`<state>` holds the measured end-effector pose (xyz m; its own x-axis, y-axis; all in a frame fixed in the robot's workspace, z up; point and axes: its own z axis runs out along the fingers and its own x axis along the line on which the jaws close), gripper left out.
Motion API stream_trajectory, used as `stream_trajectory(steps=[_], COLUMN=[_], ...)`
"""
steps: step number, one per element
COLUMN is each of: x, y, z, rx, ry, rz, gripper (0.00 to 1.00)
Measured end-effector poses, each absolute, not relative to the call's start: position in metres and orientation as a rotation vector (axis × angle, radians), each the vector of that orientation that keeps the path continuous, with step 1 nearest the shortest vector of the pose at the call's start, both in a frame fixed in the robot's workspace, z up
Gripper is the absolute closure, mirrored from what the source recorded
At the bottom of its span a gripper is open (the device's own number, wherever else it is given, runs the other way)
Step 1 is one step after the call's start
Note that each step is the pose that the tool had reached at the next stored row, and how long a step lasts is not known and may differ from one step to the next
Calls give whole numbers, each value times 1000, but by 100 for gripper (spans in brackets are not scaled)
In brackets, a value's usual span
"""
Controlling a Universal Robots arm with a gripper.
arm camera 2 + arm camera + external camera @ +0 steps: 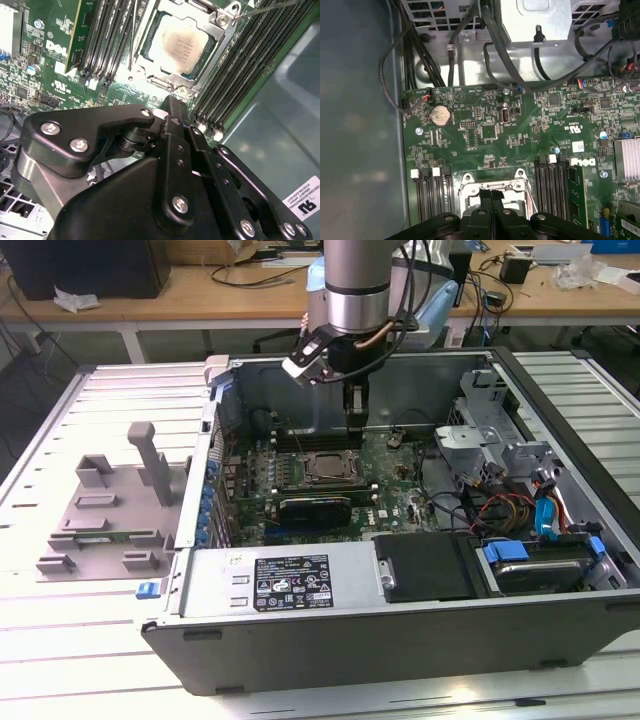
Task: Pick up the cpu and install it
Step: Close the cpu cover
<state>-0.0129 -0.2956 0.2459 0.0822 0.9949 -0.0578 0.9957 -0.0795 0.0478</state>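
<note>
cpu point(182, 44) is lying flat in its socket point(216, 31) on the motherboard point(490, 132), metal top up, apparently seated | gripper point(491, 194): you are hovering it just beside the socket, fingers closed together, carrying nothing

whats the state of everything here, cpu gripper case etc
cpu: seated in the motherboard socket, metal top facing up
gripper: shut, nothing between its fingers, hanging over the socket
computer case: lying on its side, side panel off, inside exposed
</note>
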Motion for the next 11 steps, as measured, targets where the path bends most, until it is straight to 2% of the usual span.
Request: stream_trajectory(steps=[11], x=[-40], y=[-312], z=[240], rx=[2255], ry=[2079], rz=[-16], gripper=[89])
